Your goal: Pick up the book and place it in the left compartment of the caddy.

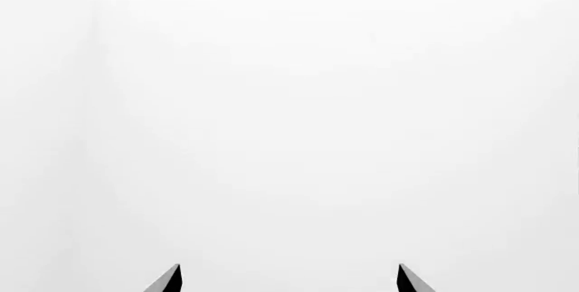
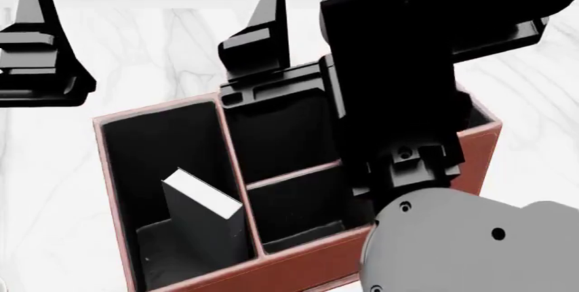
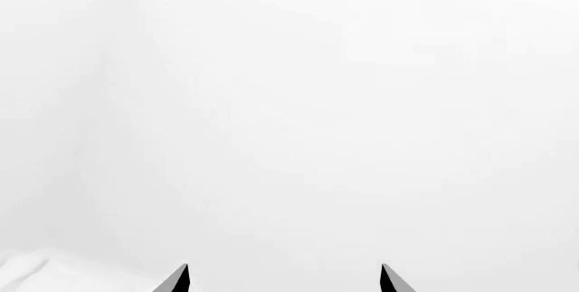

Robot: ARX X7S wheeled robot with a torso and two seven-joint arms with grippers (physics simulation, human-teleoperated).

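The reddish-brown caddy (image 2: 303, 255) stands on the white marble table (image 2: 154, 41). The black book (image 2: 201, 196), white page edges up, leans tilted inside the left compartment (image 2: 149, 146). No gripper touches it. One finger (image 2: 36, 28) of the left gripper shows at the far left, raised above the table. One finger (image 2: 271, 21) of the right gripper stands over the caddy's far side. In the wrist views the left gripper (image 1: 289, 277) and the right gripper (image 3: 284, 277) are open and empty, facing blank white.
My right arm (image 2: 407, 89) covers part of the caddy's right half and part of its middle slots (image 2: 289, 204). A grey arm joint (image 2: 452, 244) fills the lower right of the head view.
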